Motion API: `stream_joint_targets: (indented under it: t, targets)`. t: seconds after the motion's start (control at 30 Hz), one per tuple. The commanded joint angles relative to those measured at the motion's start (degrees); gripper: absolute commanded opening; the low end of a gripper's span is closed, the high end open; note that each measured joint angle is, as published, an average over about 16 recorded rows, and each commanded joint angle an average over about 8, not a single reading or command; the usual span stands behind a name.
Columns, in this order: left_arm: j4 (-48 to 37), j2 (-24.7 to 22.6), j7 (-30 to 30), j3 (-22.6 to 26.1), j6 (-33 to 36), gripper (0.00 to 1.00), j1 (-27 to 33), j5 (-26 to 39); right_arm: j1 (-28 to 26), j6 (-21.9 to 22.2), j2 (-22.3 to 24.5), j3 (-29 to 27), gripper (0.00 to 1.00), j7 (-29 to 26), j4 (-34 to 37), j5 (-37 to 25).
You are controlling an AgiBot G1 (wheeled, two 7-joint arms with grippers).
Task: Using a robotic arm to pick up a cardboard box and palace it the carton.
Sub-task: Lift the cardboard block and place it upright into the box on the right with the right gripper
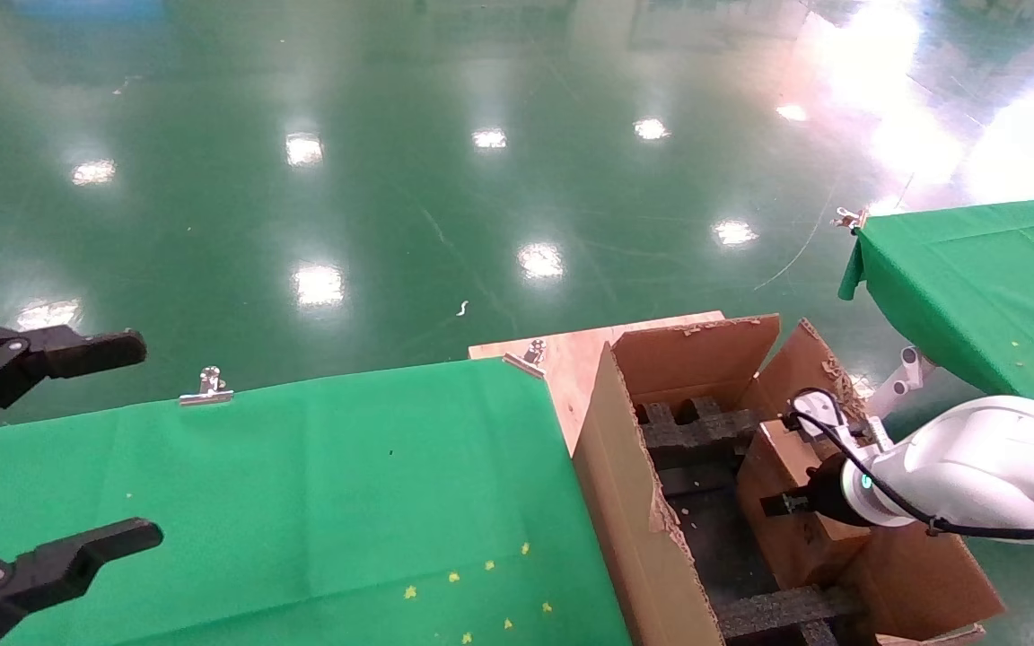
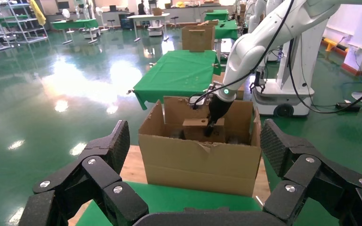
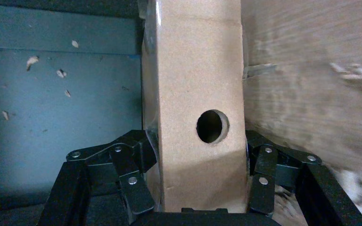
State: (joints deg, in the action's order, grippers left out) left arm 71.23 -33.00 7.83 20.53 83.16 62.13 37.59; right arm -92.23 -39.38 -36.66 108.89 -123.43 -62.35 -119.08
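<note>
The carton (image 1: 625,502) stands open on a wooden board, with ragged flaps and black foam inserts (image 1: 696,431) inside. My white right arm (image 1: 993,467) reaches down into it. My right gripper (image 1: 782,502) is shut on the cardboard box (image 1: 791,529), which is still being lowered on edge into the carton by its right wall. In the right wrist view the fingers (image 3: 136,155) clamp both sides of the box (image 3: 193,84), whose round hole faces the camera. The left wrist view shows the carton (image 2: 198,160), the box (image 2: 195,129) and the right arm (image 2: 250,44). My left gripper (image 1: 149,438) is open and empty, above the green table.
A green-clothed table (image 1: 302,502) with metal clips (image 1: 207,386) adjoins the carton's left side. The wooden board (image 1: 571,354) juts out behind it. A second green table (image 1: 975,278) stands at the right. Glossy green floor lies beyond.
</note>
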Motion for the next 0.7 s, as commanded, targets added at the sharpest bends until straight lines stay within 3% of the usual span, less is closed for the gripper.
stream_joint_targets:
  t: [0.03, 0.5, 0.7]
  targets:
    - [0.0, 0.0, 0.0, 0.0, 0.0, 1.0, 0.0, 0.0, 0.76, 0.99, -0.91, 0.16, 0.0, 1.48, 2.13, 1.33]
    - [0.0, 0.0, 0.0, 0.0, 0.0, 1.0, 0.0, 0.0, 4.85, 3.36, -5.27, -0.49, 0.03, 18.02, 13.67, 15.11]
    - [-0.01, 0.01, 0.0, 0.0, -0.01, 1.0, -0.01, -0.01, 5.72, 3.73, -6.46, -1.14, 0.78, 22.44, 17.05, 18.52]
